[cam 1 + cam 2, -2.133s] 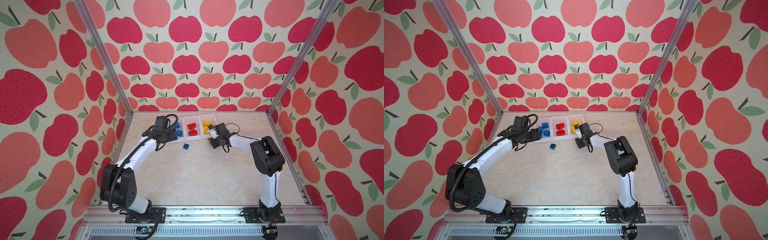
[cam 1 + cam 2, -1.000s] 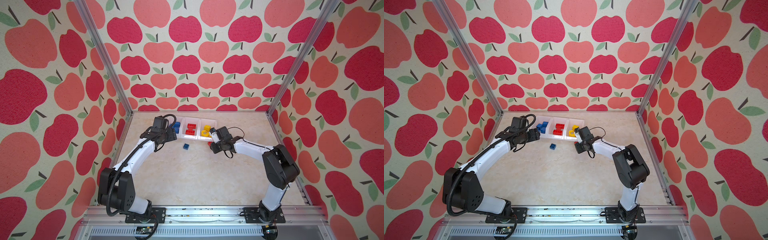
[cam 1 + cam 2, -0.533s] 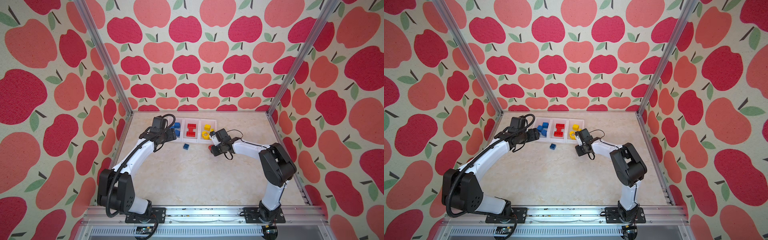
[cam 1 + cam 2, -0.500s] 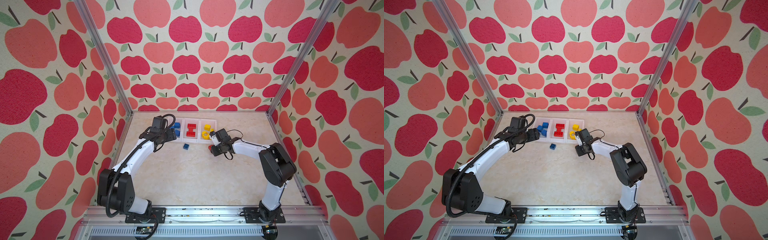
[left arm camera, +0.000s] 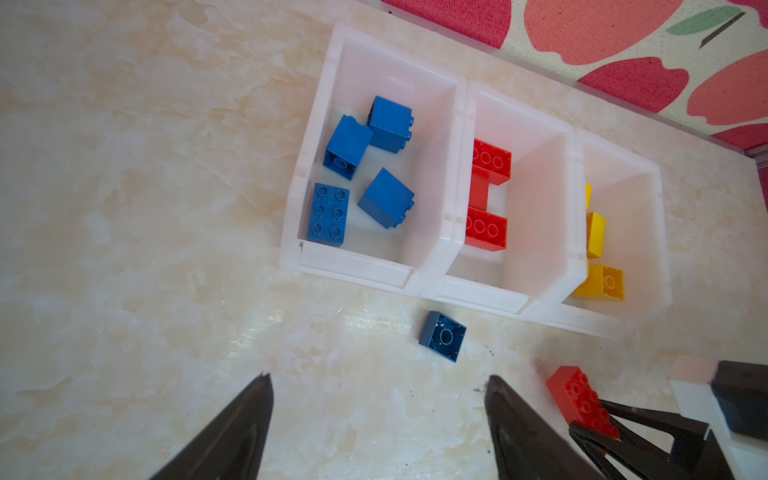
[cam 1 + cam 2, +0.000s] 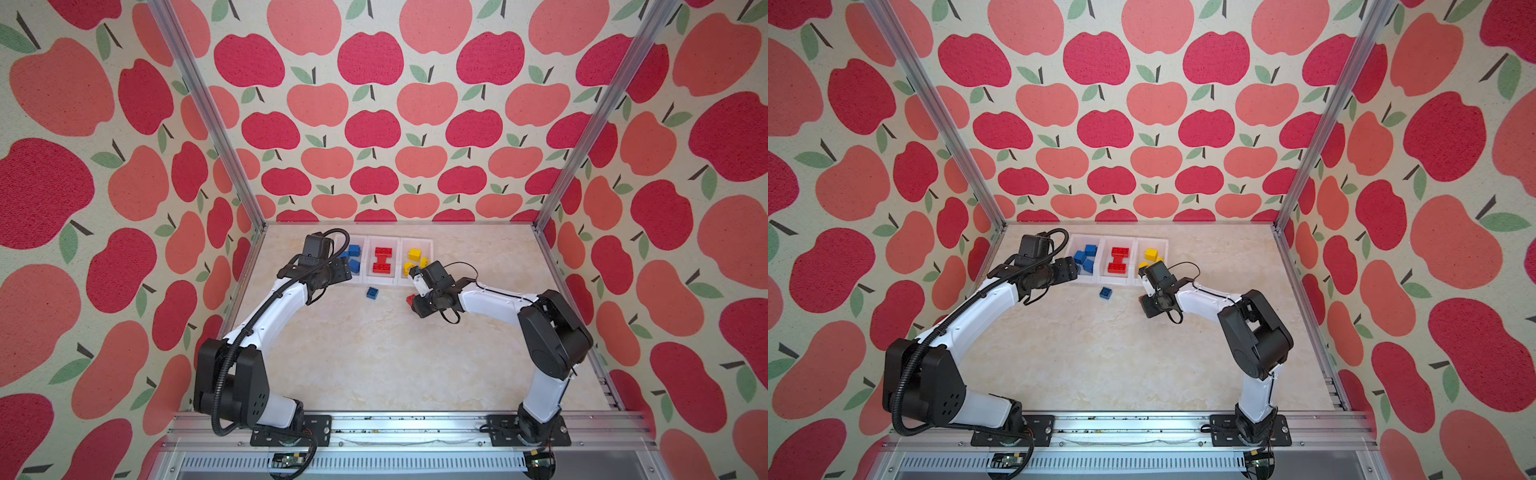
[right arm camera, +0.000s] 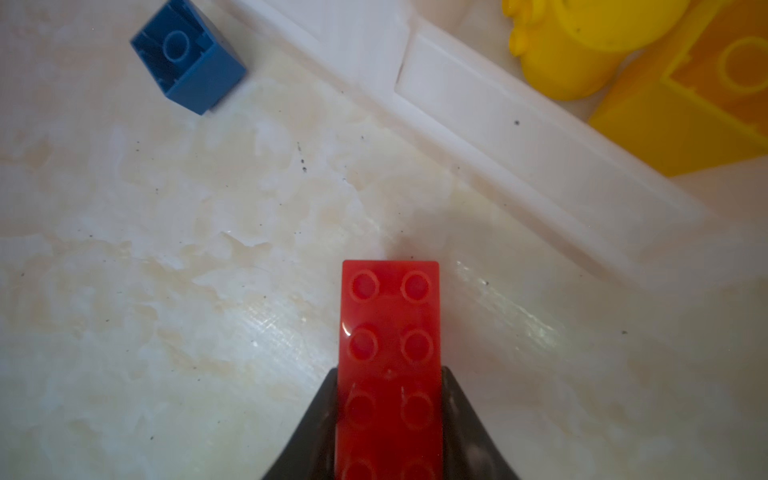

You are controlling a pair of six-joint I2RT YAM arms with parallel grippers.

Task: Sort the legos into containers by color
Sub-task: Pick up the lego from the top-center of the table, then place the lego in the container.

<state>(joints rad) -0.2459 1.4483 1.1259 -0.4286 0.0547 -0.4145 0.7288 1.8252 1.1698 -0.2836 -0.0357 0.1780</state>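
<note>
Right gripper is clamped on one end of a red brick, the rest jutting ahead; it may pivot loose or clip the bin rim beyond. Left gripper, apart and empty, hovers to the left of a blue brick on the desk.

White links, black joints, looped black cable, black-fingered left hand.

Legos sorted in containers, blue brick loose — red brick held
</note>
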